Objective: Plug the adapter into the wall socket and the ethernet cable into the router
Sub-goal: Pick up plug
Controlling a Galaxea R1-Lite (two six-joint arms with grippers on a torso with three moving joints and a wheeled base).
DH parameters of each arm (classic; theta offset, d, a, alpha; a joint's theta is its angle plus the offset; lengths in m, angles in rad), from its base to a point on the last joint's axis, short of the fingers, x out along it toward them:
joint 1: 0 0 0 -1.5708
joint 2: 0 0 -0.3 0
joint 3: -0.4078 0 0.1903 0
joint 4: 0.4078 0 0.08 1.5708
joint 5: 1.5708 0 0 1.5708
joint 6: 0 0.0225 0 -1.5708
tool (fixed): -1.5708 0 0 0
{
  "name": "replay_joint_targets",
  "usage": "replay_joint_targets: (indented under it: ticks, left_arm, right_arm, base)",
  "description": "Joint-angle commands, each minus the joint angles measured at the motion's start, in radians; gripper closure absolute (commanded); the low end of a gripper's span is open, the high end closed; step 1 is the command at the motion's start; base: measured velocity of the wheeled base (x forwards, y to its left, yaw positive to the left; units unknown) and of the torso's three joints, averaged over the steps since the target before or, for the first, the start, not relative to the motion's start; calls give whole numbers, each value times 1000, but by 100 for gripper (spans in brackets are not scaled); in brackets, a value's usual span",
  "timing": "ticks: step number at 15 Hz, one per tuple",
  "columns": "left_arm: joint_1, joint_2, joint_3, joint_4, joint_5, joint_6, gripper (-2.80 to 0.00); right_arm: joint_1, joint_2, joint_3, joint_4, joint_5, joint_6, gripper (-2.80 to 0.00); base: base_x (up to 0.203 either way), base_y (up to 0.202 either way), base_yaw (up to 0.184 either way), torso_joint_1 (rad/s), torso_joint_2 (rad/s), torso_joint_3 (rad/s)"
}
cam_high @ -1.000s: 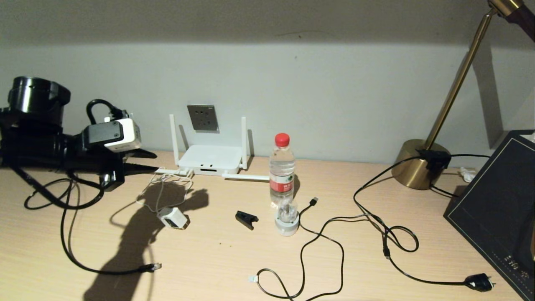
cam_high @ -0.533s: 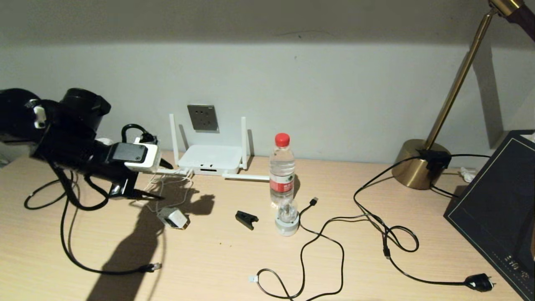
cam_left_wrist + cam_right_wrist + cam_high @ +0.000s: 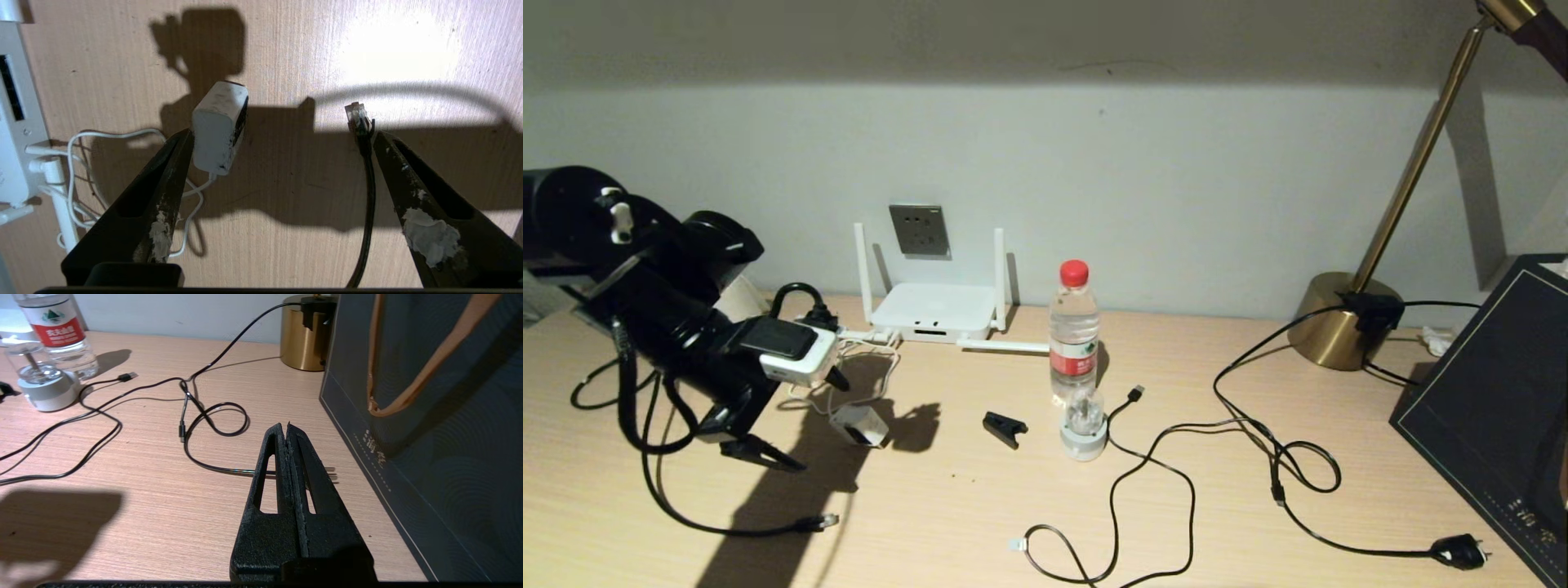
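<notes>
- My left gripper (image 3: 282, 134) is hanging low over the near-left part of the desk (image 3: 947, 506), jaws spread wide and gripping nothing.
- In my left wrist view one finger is sitting just beside the adapter (image 3: 220, 126) and the other just beside the clear clip of the ethernet cable (image 3: 358, 117); I cannot tell whether either finger is touching.
- The adapter is lying loose on the desk, near the router (image 3: 935, 312) and well apart from the wall socket (image 3: 919, 230), so that plug is not yet in.
- The ethernet cable is trailing along the near-left desk with its clip end free, so I am judging the router's port is waiting empty too.
- The wall socket is sitting on the far wall, directly above and behind the router.
- Further right, a water bottle (image 3: 1074, 331), a small black clip (image 3: 1004, 427) and other black cords are lying about; none of these is my concern.
- My right gripper (image 3: 288, 435) is idling at the near right beside a dark bag (image 3: 441, 428), jaws pressed together on nothing.
- By my reckoning both plugging steps are still ahead; grasping the adapter looks like the first.
</notes>
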Motion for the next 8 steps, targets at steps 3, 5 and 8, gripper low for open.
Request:
replay_joint_targets:
  ticks: [3,5,8]
  left_arm:
    - [4,90,-24,-3,11,45,-280]
    - [2,124,-57,-5,23,45,-280]
    - [-1,168,-99,-5,33,46,-280]
  right_arm:
    - [0,2,35,-1,0,-1,0]
    - [0,2,35,-1,0,-1,0]
    - [0,2,35,-1,0,-1,0]
  base:
    - [0,0,0,0,0,0]
    - [0,0,0,0,0,0]
    - [0,0,0,0,0,0]
